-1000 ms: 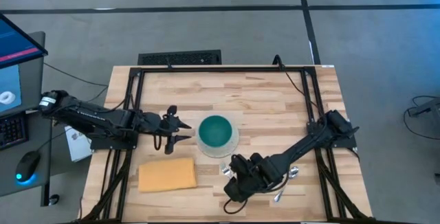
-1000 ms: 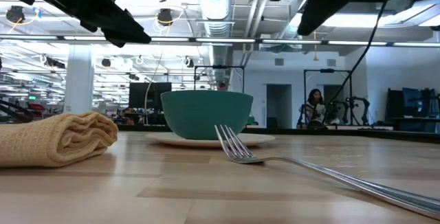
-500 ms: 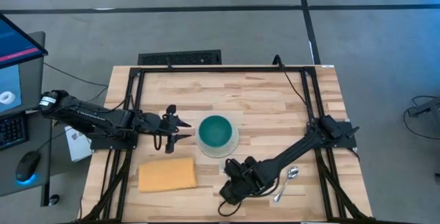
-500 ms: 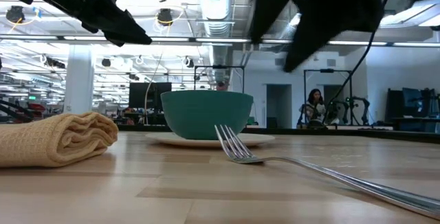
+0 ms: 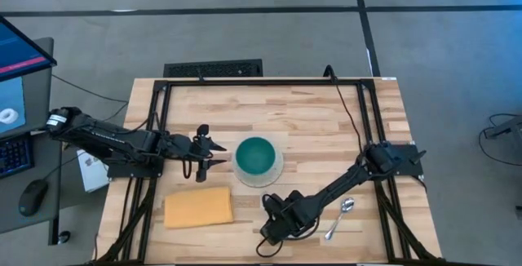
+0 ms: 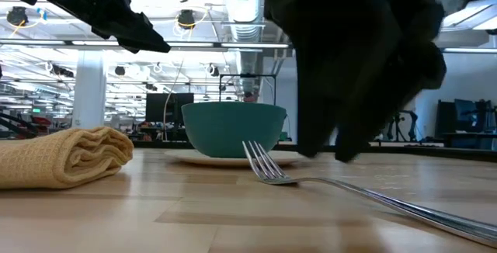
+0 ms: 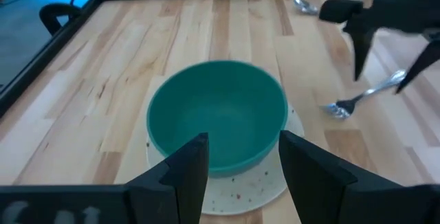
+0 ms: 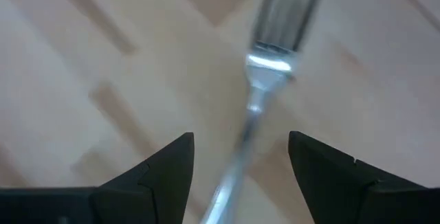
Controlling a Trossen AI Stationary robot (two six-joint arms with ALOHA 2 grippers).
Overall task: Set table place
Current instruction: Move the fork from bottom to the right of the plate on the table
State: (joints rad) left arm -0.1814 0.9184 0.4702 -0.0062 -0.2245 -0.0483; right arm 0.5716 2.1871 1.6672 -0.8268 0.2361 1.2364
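Worktop (image 5: pixel 326 119) of pale planks carried the whole setting, filling the black frame rails, and the place was being laid toward its near edge. Starting at the left edge: the left arm reached in and its claw (image 5: pixel 214 153) hung released, fingers apart, just beside the teal bowl (image 5: pixel 255 156), likely waiting its turn. Nearer the front-left corner lay the folded yellow-orange cloth (image 5: pixel 198 206), flat and apart from the plate (image 5: pixel 277 170), a napkin already in its spot by the look of it. In the middle, the bowl sat on the speckled plate, upright and empty, the anchor of the setting.

Just right of the plate toward the near edge, the right claw (image 8: pixel 240 176) was down low over the fork (image 8: pixel 265 80), fingers spread wide with the handle running between them — released, nothing gripped, apparently lined up to pinch the handle. The fork lay flat with tines pointing toward the plate. Further right, the spoon (image 5: pixel 341 214) rested near the right arm's forearm, well clear of the bowl. The flat fork against the wood looked the awkward part; the plate rim close by left little room.
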